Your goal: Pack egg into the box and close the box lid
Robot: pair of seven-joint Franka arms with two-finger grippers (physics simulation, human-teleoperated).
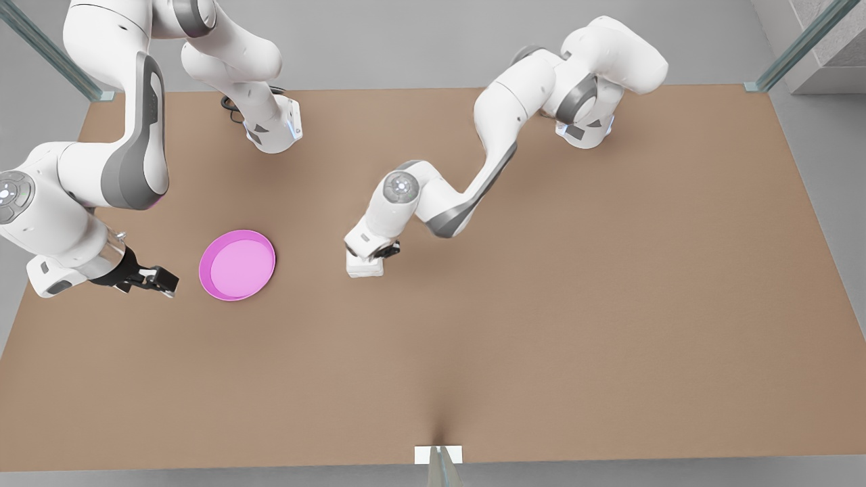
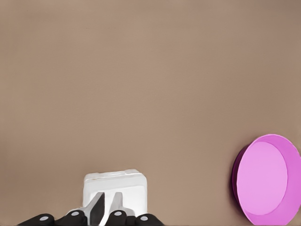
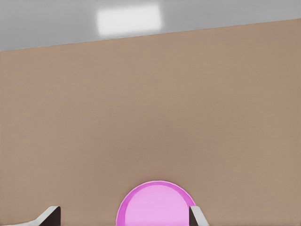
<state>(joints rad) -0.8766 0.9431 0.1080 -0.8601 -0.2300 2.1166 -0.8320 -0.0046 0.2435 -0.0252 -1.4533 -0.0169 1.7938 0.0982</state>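
Observation:
The box (image 1: 365, 268) is a small white carton at the table's middle, and it looks closed with the box lid (image 2: 113, 175) lying flat on top. My left gripper (image 1: 387, 251) sits right at the box's upper edge; in the left wrist view its fingers (image 2: 98, 207) are drawn together over the box (image 2: 134, 193). The egg is hidden. My right gripper (image 1: 166, 283) hovers open just off the pink plate's side, at the front view's left. In the right wrist view its fingertips (image 3: 196, 216) stand wide apart with the plate between them.
A round pink plate (image 1: 237, 265) lies on the brown table (image 1: 541, 338), left of the box in the front view. It also shows beside the box as the plate (image 2: 265, 179) and ahead of the right gripper as the plate (image 3: 155, 207).

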